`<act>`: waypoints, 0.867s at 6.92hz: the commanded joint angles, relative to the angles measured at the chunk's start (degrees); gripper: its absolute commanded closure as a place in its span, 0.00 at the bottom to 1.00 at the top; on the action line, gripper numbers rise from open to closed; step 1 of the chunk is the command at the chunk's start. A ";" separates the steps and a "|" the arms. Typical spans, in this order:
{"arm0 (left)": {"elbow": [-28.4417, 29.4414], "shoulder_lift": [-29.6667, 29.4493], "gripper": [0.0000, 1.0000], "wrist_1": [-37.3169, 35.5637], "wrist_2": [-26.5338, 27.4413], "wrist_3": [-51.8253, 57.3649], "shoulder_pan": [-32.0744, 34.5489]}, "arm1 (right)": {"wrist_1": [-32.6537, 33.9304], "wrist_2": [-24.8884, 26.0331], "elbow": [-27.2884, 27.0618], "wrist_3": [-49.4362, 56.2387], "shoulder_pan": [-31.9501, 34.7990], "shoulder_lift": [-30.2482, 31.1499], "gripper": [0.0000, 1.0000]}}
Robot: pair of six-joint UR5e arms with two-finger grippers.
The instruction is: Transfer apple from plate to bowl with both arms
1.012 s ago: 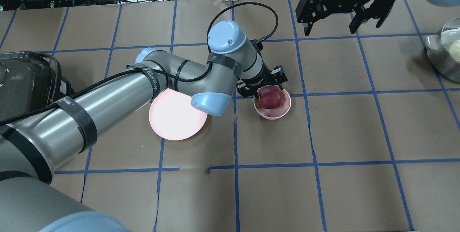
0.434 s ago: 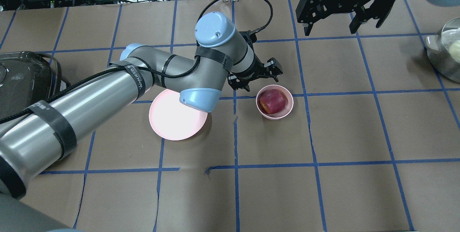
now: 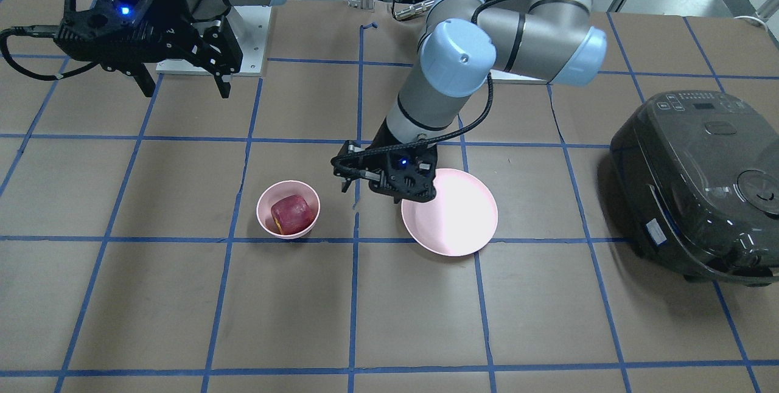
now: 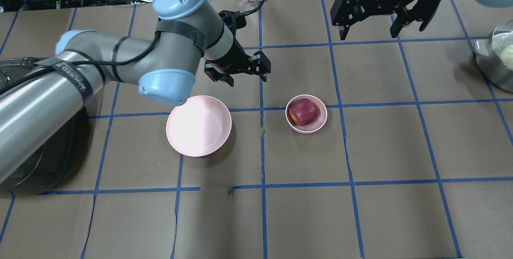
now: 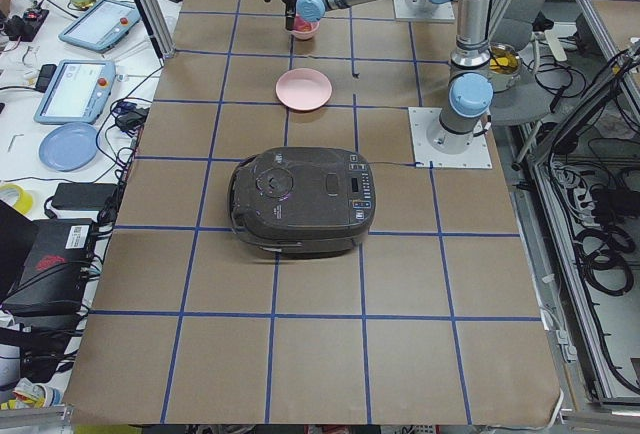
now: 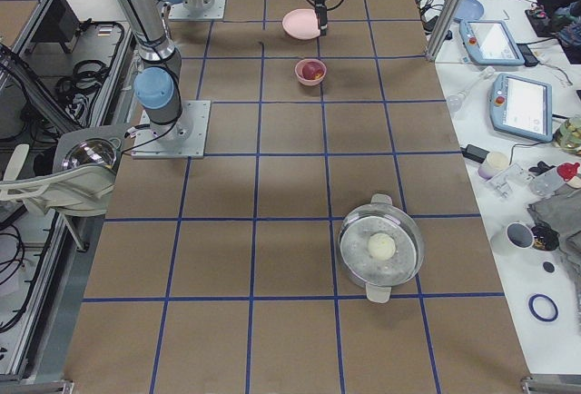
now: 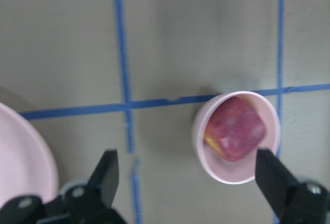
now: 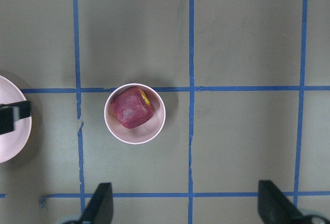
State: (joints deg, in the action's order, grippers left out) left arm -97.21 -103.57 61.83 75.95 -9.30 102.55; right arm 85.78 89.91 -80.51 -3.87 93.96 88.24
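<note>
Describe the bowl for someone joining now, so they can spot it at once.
On the brown table, find the wide flat pink plate near the middle. The bowl sits apart from it, toward the robot's right side. It is the smaller, deeper pink dish, and it holds the dark red apple.

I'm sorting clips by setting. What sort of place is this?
Probably a robotics lab rather than a kitchen: robot arms are mounted on a paper-covered table gridded with blue tape, and teach pendants lie on the side bench.
</note>
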 commanded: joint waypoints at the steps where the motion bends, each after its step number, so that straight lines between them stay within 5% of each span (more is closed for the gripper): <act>1: 5.59 5.29 0.00 15.86 7.42 8.22 -5.58 | 0.00 0.00 0.00 0.00 0.00 0.00 0.00; 3: 14.21 5.84 0.00 28.02 12.17 11.66 -11.13 | 0.00 0.00 0.00 0.00 0.00 0.00 0.00; 6: 17.75 5.75 0.00 29.74 14.49 12.55 -12.64 | 0.00 -0.08 -0.09 0.00 -0.17 0.00 0.00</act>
State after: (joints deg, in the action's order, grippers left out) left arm -81.02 -97.77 90.66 89.81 2.91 90.56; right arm 85.74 89.89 -80.57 -3.87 93.91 88.24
